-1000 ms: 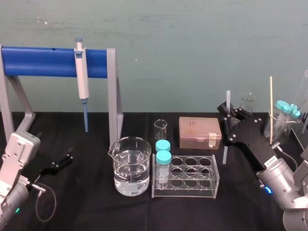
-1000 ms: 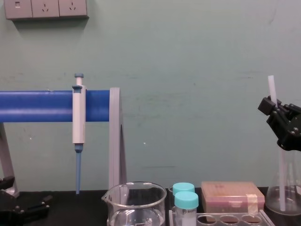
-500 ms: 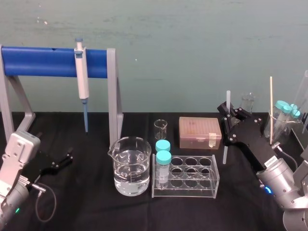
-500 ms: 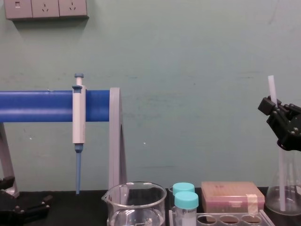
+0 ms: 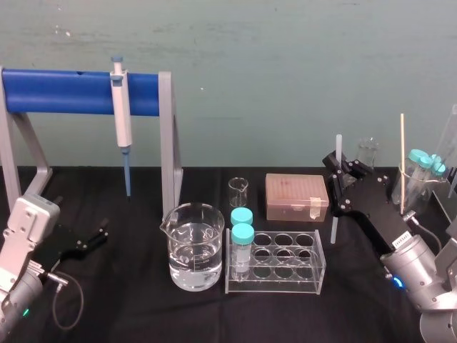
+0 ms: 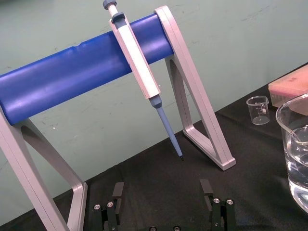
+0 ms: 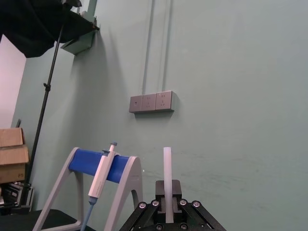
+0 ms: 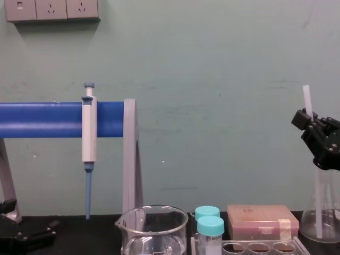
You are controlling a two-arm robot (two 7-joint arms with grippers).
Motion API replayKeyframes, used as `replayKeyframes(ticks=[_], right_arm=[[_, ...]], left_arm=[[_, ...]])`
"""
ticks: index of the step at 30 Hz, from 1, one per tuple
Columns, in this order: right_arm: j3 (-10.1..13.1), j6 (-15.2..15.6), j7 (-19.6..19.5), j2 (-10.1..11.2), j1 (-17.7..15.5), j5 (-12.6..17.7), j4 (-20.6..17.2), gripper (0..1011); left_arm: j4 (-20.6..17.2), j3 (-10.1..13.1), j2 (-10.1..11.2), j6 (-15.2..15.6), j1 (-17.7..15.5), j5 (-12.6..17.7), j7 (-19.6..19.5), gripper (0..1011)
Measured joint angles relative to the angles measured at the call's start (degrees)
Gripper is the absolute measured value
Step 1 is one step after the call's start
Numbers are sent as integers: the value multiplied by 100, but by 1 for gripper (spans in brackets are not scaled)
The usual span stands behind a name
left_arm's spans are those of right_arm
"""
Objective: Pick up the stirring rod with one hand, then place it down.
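Head view: R gripper (image 5: 339, 171) sits up at the right, behind & right of the tube rack (image 5: 275, 266), fingers closed on the rod (image 5: 333, 223) near its upper end. Rod hangs upright, top poking above the fingers, lower end just right of the tip box (image 5: 296, 196); can't tell if it touches the surface (image 5: 128, 307). L gripper (image 5: 91, 238) is parked low at far left, near the surface, in front of the blue stand (image 5: 71, 91).

Left wrist view: L gripper (image 6: 162, 186) has its fingers (image 6: 118, 190) wide apart w/ nothing btw them. Beyond it, a pipette (image 6: 139, 62) hangs on the stand (image 6: 62, 79); a beaker (image 6: 294, 144) w/ water is off to one side.

Right wrist view: rod (image 7: 167, 166) is clamped btw the fingers (image 7: 176, 188) of the R gripper (image 7: 168, 192) & stands straight up from them.

Chest view: R gripper (image 8: 309, 123) is at the right edge, high over the surface, rod (image 8: 306, 98) vertical through it. Rod's lower length overlaps a flask (image 8: 330, 223); in front or behind, can't tell. L gripper (image 8: 32, 234) is in the lower left corner.
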Motion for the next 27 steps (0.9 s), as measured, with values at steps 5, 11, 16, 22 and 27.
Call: replayKeyframes(ticks=[5, 11, 16, 22, 27], right_arm=[[0, 0, 0, 0, 0, 0, 0, 75], [0, 0, 0, 0, 0, 0, 0, 74], [0, 0, 0, 0, 0, 0, 0, 74], [0, 0, 0, 0, 0, 0, 0, 74], [2, 0, 54, -6, 7, 0, 12, 75]], left_arm=[[0, 0, 0, 0, 0, 0, 0, 1000], [0, 0, 0, 0, 0, 0, 0, 1000], [0, 0, 0, 0, 0, 0, 0, 1000], [0, 0, 0, 0, 0, 0, 0, 1000], [0, 0, 0, 0, 0, 0, 0, 1000]])
